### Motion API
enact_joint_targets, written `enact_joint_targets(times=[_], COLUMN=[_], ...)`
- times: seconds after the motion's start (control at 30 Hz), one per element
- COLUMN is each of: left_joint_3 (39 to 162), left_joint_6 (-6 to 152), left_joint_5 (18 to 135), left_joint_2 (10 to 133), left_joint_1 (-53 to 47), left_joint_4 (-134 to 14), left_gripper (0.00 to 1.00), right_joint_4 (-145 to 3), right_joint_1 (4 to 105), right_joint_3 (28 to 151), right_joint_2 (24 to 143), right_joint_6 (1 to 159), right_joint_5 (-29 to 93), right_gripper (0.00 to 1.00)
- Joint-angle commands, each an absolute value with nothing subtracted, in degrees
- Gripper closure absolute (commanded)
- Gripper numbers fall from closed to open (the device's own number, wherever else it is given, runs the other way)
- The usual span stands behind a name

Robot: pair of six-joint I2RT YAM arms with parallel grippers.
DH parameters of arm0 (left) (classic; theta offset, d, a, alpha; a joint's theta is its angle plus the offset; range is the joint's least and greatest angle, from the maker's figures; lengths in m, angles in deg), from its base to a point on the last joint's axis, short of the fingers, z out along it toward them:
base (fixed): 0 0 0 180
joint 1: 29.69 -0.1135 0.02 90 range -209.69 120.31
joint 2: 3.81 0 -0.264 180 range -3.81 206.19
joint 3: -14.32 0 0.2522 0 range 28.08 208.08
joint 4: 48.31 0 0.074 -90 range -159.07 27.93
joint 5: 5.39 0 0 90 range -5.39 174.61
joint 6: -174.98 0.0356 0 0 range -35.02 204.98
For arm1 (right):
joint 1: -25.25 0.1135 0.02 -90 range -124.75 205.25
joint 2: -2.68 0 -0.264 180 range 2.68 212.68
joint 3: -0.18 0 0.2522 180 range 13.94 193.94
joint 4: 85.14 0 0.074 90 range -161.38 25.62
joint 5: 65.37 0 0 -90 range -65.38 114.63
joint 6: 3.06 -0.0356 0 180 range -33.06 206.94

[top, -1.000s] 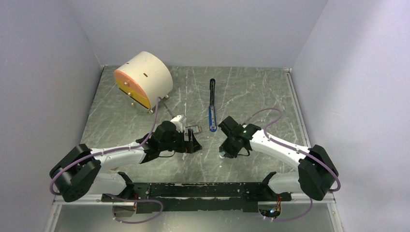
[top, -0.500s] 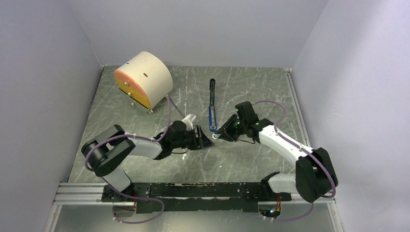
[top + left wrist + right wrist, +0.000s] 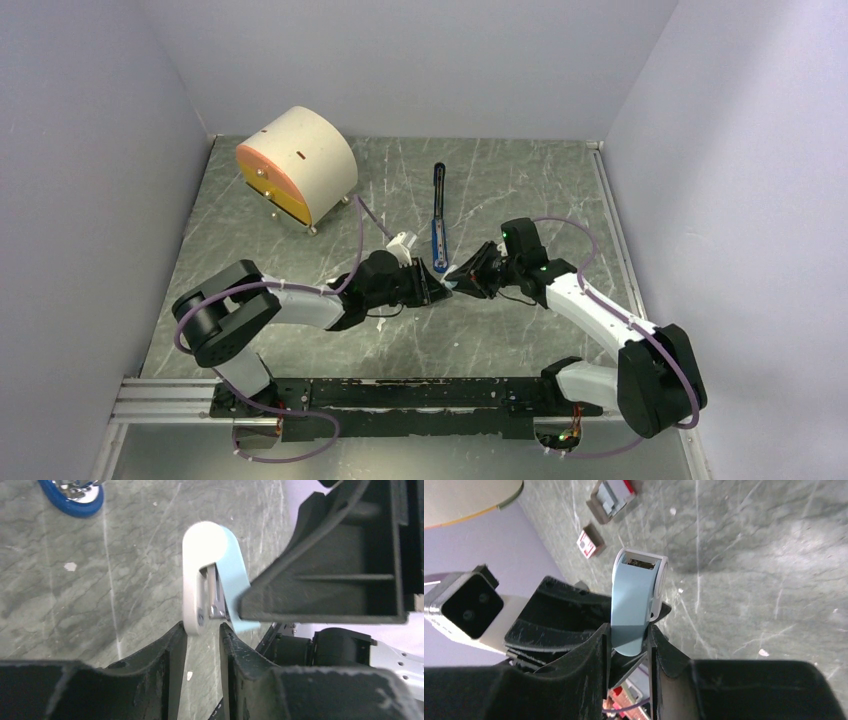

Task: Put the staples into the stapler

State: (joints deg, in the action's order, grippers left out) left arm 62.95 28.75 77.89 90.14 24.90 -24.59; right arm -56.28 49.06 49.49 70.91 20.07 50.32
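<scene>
Mid-frame, our right gripper (image 3: 629, 632) clamps the blue piece (image 3: 631, 595), seemingly offering its white end to our left gripper (image 3: 202, 629), jaws narrowly apart; whether those grip, we cannot tell.

Our two claws have met in the middle
Our right claw (image 3: 462, 280) brought the light-blue and white piece (image 3: 447, 285) over; our left claw (image 3: 431, 289) swung in, jaws narrowing round its end.
</scene>
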Motion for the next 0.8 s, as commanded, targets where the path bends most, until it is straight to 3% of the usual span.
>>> enact_joint_targets(times=[0.0,0.53,0.77], left_joint_3=[62.8,60.5,60.9], left_joint_6=[30.0,34.3,34.6], left_joint_5=[83.3,86.2,87.2], left_joint_2=[88.1,80.4,80.5], left_joint_1=[26.0,26.1,26.0], left_joint_4=[-24.9,-28.7,-29.5], left_gripper=[0.63,0.68,0.85], right_joint_4=[-58.6,-59.6,-60.2], right_joint_1=[49.2,48.8,48.8], right_joint_3=[48.8,48.6,48.5], right_joint_2=[69.3,67.4,66.8], right_joint_6=[19.5,18.0,17.2], right_joint_5=[56.0,57.5,58.4], right_gripper=[0.89,0.89,0.89])
